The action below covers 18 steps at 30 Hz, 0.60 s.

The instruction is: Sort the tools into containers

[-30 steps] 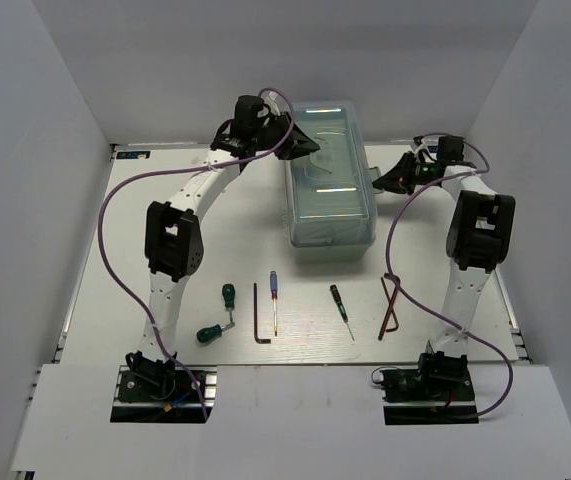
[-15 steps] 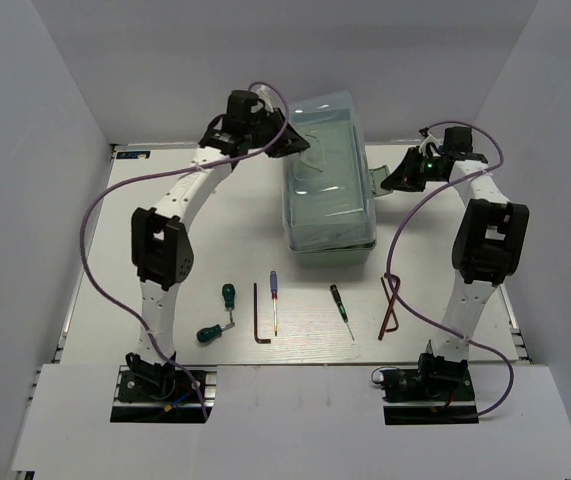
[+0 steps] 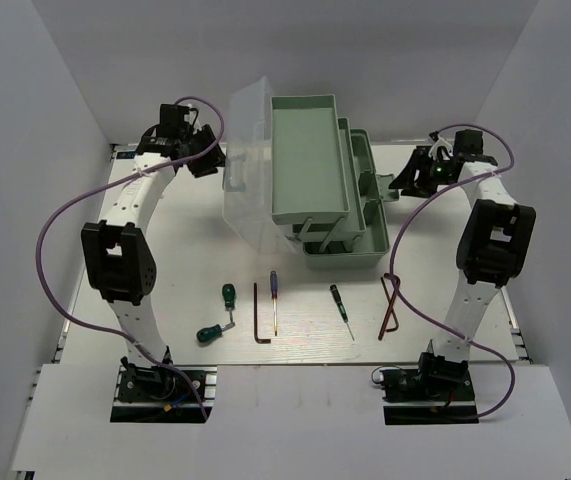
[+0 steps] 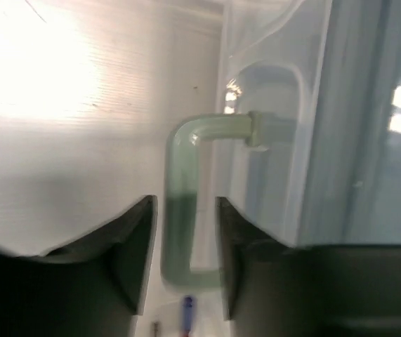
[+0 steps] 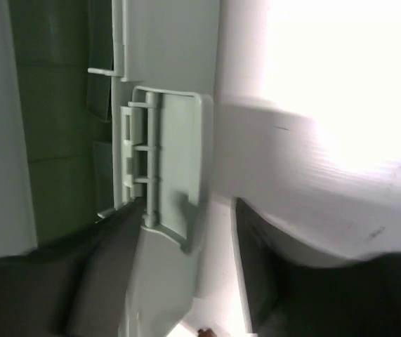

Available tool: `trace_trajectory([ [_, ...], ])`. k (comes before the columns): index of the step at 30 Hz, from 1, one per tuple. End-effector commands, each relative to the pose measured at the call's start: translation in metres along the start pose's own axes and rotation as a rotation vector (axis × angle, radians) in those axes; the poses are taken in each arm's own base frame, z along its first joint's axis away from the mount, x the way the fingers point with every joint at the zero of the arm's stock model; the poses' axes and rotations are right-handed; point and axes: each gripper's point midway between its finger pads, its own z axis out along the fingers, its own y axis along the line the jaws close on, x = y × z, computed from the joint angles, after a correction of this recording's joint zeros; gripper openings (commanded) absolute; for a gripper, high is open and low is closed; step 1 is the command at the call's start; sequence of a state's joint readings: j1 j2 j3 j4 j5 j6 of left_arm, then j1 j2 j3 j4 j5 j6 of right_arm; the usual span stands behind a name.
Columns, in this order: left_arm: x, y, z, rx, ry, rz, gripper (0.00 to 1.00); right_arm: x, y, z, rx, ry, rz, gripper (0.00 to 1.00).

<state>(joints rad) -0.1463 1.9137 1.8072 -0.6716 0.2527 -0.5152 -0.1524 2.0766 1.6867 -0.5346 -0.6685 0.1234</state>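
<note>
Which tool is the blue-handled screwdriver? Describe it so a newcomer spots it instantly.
Start at the open mint-green toolbox at the back of the table, then drop to the row of tools in front of it. The blue-handled screwdriver lies lengthwise, just right of the dark hex key. It alone has a blue grip with a yellowish shaft.

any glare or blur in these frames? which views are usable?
Top external: sharp, evenly lit, tools readable. Left wrist: soft focus, tabletop blown out upper left, glints on the translucent lid. Right wrist: blurred, table overexposed at right, latch still legible.
</note>
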Motion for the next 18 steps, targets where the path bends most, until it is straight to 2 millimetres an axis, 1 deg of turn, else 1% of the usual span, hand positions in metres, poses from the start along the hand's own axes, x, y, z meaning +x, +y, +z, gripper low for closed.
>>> trace_trajectory([
  [1,-0.021,0.008,-0.016,-0.049,-0.069,0.059,0.59,-0.02,0.01,-0.028,-0.033,-0.066,-0.079,0.64],
  [2,-0.024,0.004,-0.018,-0.037,-0.074,0.062,0.63,-0.02,0.014,-0.032,-0.035,-0.065,-0.082,0.69],
  [3,-0.032,0.008,-0.021,-0.052,-0.089,0.065,0.69,-0.017,0.013,-0.033,-0.033,-0.058,-0.086,0.69],
  [4,-0.034,0.007,-0.023,-0.051,-0.09,0.065,0.71,-0.018,0.009,-0.038,-0.017,-0.061,-0.092,0.71],
  [5,-0.037,0.015,-0.026,-0.082,-0.095,0.054,0.73,-0.015,0.013,-0.048,-0.005,-0.062,-0.09,0.71],
  [6,-0.045,0.028,-0.031,-0.129,-0.118,0.042,0.75,-0.008,0.01,-0.05,0.004,-0.051,-0.101,0.72],
  [7,-0.049,0.034,-0.037,-0.156,-0.13,0.024,0.75,0.001,0.004,-0.053,0.022,-0.031,-0.104,0.72],
  [8,-0.051,0.048,-0.045,-0.2,-0.133,0.007,0.75,0.002,0.004,-0.064,0.068,-0.038,-0.124,0.72],
  [9,-0.059,0.05,-0.058,-0.243,-0.176,0.009,0.75,0.02,0.0,-0.067,0.081,0.016,-0.156,0.69],
  [10,-0.065,0.056,-0.069,-0.264,-0.199,0.0,0.75,0.033,0.001,-0.07,0.086,0.044,-0.164,0.67],
  [11,-0.069,0.054,-0.076,-0.269,-0.22,0.002,0.74,0.04,-0.001,-0.075,0.123,0.057,-0.175,0.64],
  [12,-0.07,0.058,-0.085,-0.284,-0.23,-0.004,0.7,0.056,0.002,-0.081,0.12,0.102,-0.18,0.62],
  [13,-0.07,0.053,-0.1,-0.274,-0.252,0.011,0.54,0.085,-0.004,-0.077,0.118,0.167,-0.166,0.54],
  [14,-0.067,0.044,-0.104,-0.249,-0.255,0.043,0.42,0.096,-0.005,-0.078,0.126,0.196,-0.173,0.49],
  [15,-0.058,0.04,-0.104,-0.234,-0.243,0.05,0.31,0.116,0.0,-0.085,0.12,0.224,-0.16,0.44],
  [16,-0.054,0.036,-0.108,-0.212,-0.241,0.073,0.22,0.137,-0.003,-0.084,0.121,0.269,-0.146,0.35],
  [17,-0.049,0.014,-0.126,-0.123,-0.25,0.113,0.09,0.148,-0.003,-0.084,0.131,0.294,-0.152,0.31],
  [18,-0.033,0.006,-0.12,-0.056,-0.23,0.128,0.07,0.165,-0.001,-0.089,0.144,0.313,-0.148,0.31],
])
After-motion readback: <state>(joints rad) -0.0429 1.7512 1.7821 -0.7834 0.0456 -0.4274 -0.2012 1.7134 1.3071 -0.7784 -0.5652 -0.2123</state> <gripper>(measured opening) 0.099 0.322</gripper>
